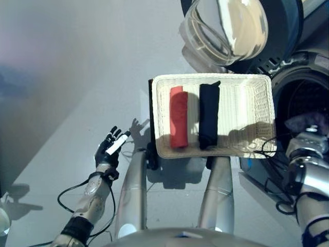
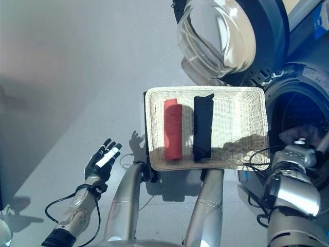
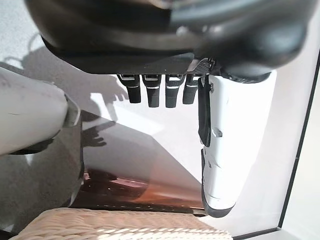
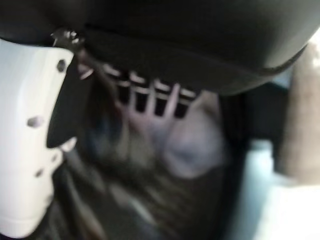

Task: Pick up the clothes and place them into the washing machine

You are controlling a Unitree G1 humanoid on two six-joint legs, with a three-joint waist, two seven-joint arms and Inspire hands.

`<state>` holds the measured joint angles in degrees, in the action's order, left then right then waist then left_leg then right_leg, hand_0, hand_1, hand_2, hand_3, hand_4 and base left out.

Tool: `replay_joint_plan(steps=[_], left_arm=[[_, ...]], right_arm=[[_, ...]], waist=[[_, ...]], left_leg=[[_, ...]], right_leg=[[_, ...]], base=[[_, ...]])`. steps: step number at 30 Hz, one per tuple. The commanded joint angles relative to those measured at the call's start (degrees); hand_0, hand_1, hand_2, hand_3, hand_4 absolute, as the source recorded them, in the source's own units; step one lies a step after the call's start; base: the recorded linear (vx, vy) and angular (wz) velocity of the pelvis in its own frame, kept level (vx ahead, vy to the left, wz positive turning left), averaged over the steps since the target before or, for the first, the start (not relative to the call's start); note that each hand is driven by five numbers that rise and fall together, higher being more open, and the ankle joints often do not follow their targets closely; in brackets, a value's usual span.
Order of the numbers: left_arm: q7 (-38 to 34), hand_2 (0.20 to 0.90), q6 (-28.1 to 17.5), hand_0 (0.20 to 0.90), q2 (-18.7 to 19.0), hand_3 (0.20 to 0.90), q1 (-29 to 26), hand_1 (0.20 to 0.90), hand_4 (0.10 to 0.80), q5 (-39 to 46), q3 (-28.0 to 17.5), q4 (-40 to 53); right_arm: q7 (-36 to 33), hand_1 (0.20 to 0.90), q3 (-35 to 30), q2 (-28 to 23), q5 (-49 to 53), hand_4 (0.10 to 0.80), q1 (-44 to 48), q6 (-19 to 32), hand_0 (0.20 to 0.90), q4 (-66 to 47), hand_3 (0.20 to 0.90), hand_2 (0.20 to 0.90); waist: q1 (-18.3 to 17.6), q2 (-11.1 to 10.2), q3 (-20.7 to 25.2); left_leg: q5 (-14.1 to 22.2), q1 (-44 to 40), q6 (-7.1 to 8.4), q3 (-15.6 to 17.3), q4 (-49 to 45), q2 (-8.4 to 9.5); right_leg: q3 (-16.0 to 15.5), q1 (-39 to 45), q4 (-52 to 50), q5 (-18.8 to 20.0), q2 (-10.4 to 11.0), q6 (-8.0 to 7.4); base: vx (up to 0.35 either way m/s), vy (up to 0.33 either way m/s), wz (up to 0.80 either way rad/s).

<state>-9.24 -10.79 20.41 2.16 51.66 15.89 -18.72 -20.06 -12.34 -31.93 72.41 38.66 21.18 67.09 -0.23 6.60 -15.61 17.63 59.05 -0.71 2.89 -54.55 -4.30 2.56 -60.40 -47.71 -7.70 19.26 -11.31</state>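
Basket (image 1: pixel 257 103) holds red cloth (image 1: pixel 179 123), black cloth (image 1: pixel 208 116).

— Where do the head's two eyes look?
— Straight down from above; both share the wicker basket (image 1: pixel 259 110) and washer drum (image 2: pixel 298 110).
— The wrists?
— Very close along each hand: left toward the floor (image 3: pixel 150 135), right into the drum.

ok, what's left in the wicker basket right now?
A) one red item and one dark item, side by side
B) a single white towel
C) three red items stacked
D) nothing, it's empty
A: in the head views the white wicker basket holds a rolled red cloth and a dark cloth lying side by side; they look slightly apart.
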Motion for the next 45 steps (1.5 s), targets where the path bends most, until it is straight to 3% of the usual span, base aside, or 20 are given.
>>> replay_joint_plan(steps=[1, 3, 4, 11, 15, 17, 23, 29, 41, 42, 43, 45], left_arm=[[0.5, 0.9, -5.22, 0.9, 0.47, 0.9, 0.03, 0.9, 0.8, -1.28, -4.58, 0.38], [0.48, 0.9, -6.04, 0.9, 0.31, 0.9, 0.28, 0.9, 0.8, -2.43, -6.04, 0.27], [0.24, 0.9, -6.34, 0.9, 0.11, 0.9, 0.38, 0.9, 0.8, -2.67, -6.65, 0.43], [-0.36, 0.9, -6.85, 0.9, -0.67, 0.9, 0.54, 0.9, 0.8, -4.47, -8.71, 0.08], [-1.08, 0.9, -6.48, 0.9, -1.02, 0.9, -0.42, 0.9, 0.8, -5.24, -8.49, 0.19], [-1.22, 0.9, -6.08, 0.9, -0.67, 0.9, -1.09, 0.9, 0.8, -5.27, -8.08, 1.22], [0.63, 0.9, -4.91, 0.9, 2.39, 0.9, -0.3, 0.9, 0.8, -5.78, -6.41, 3.67], [1.8, 0.9, -3.84, 0.9, 2.86, 0.9, -2.1, 0.9, 0.8, -7.18, -4.51, 3.04], [5.04, 0.9, -2.04, 0.9, 2.75, 0.9, -2.5, 0.9, 0.8, -9.9, -4.15, 3.92], [5.33, 0.9, -1.89, 0.9, 2.83, 0.9, -2.41, 0.9, 0.8, -10.11, -4.08, 3.85], [5.66, 0.9, -1.72, 0.9, 2.84, 0.9, -2.08, 0.9, 0.8, -10.3, -3.96, 3.95], [5.96, 0.9, -1.64, 0.9, 2.79, 0.9, -1.93, 0.9, 0.8, -10.31, -3.94, 3.85]], right_arm=[[-0.65, 0.9, 4.33, 3.46, -14.74, 0.8, -4.78, 2.5, 0.9, -8.81, 0.9, 0.9], [-2.47, 0.9, 9.74, 6.12, -25.97, 0.8, -7.94, 1.11, 0.9, -16.0, 0.9, 0.9], [-3.27, 0.9, 11.67, 7.29, -29.96, 0.8, -9.62, 0.78, 0.9, -19.52, 0.9, 0.9], [-3.61, 0.9, 19.27, 12.15, -43.5, 0.8, -11.67, -4.13, 0.9, -25.34, 0.9, 0.9], [-5.47, 0.9, 21.39, 13.83, -48.47, 0.8, -6.83, -8.94, 0.9, -16.3, 0.9, 0.9], [-7.87, 0.9, 22.61, 14.35, -53.16, 0.8, -2.56, -13.16, 0.9, -6.64, 0.9, 0.9], [-6.52, 0.9, 24.87, 13.56, -60.34, 0.8, 7.61, -20.42, 0.9, 13.14, 0.9, 0.9], [-3.1, 0.9, 30.43, 14.29, -72.19, 0.8, 11.2, -25.87, 0.9, 19.23, 0.9, 0.9], [2.06, 0.9, 26.35, 15.2, -75.97, 0.8, 6.75, -28.62, 0.9, 21.36, 0.9, 0.9], [2.69, 0.406, 25.97, 14.83, -76.25, 0.447, 5.86, -28.84, 0.406, 21.72, 0.406, 0.406], [3.08, 0.2, 25.76, 14.35, -76.51, 0.3, 5.4, -29.0, 0.2, 22.02, 0.2, 0.2], [3.41, 0.2, 25.85, 14.0, -77.26, 0.3, 4.86, -29.14, 0.2, 22.1, 0.2, 0.2]], waist=[[-0.57, -1.41, -1.29], [-0.67, -1.84, -1.48], [-0.5, -1.81, -1.35], [-0.26, -2.5, -0.4], [0.74, -2.42, 0.06], [1.78, -1.88, 0.34], [5.27, -0.57, 0.87], [7.41, 0.17, 0.24], [13.01, 2.97, 0.42], [13.25, 3.24, 0.42], [13.46, 3.47, 0.55], [13.68, 3.71, 0.63]], left_leg=[[-4.3, -5.23, 5.62, -3.01, 7.15, -3.57], [-4.8, -5.6, 5.52, -3.02, 7.78, -3.47], [-2.62, -6.05, 5.8, -3.27, 6.85, -3.87], [-2.72, -4.65, 5.54, -3.77, 6.12, -3.53], [-2.67, -4.35, 5.38, -3.81, 6.11, -3.34], [-2.58, -4.0, 5.2, -3.9, 5.86, -2.98], [-2.47, -3.4, 4.69, -4.04, 5.16, -1.6], [-3.02, -3.18, 4.37, -3.95, 5.4, -0.72], [-4.15, -1.58, 3.38, -6.58, 5.51, 3.39], [-4.24, -1.32, 3.34, -6.81, 5.35, 3.7], [-4.29, -1.23, 3.28, -6.93, 5.4, 3.92], [-4.33, -1.15, 3.26, -7.02, 5.42, 4.07]], right_leg=[[0.25, 5.49, 3.77, 0.63, 1.11, 3.46], [-0.27, 6.16, 5.17, 1.59, 1.2, 3.49], [-0.33, 6.59, 3.91, -0.6, 0.97, 3.11], [-0.91, 6.87, 4.62, 0.04, 1.49, 2.81], [-1.17, 6.82, 4.81, 0.22, 1.78, 2.67], [-1.38, 6.83, 4.77, 0.3, 2.05, 2.52], [-1.71, 7.08, 3.98, -0.06, 2.83, 2.31], [-2.31, 7.63, 3.93, 0.14, 3.85, 2.01], [-5.72, 10.01, 1.92, -1.39, 7.46, 0.81], [-5.8, 10.09, 1.6, -1.52, 7.8, 0.71], [-5.99, 10.08, 1.35, -1.58, 8.12, 0.66], [-6.15, 10.19, 1.3, -1.7, 8.33, 0.65]], base=[[-0.011, 0.029, 0.2], [0.041, 0.017, 0.1], [0.095, -0.007, 0.02], [0.013, -0.003, 0.02], [0.013, 0.014, 0.09], [0.02, 0.01, 0.06], [0.013, 0.021, 0.08], [0.0, 0.006, 0.06], [0.027, -0.034, 0.3], [0.013, -0.021, 0.23], [0.016, 0.0, 0.22], [0.015, 0.018, 0.24]])
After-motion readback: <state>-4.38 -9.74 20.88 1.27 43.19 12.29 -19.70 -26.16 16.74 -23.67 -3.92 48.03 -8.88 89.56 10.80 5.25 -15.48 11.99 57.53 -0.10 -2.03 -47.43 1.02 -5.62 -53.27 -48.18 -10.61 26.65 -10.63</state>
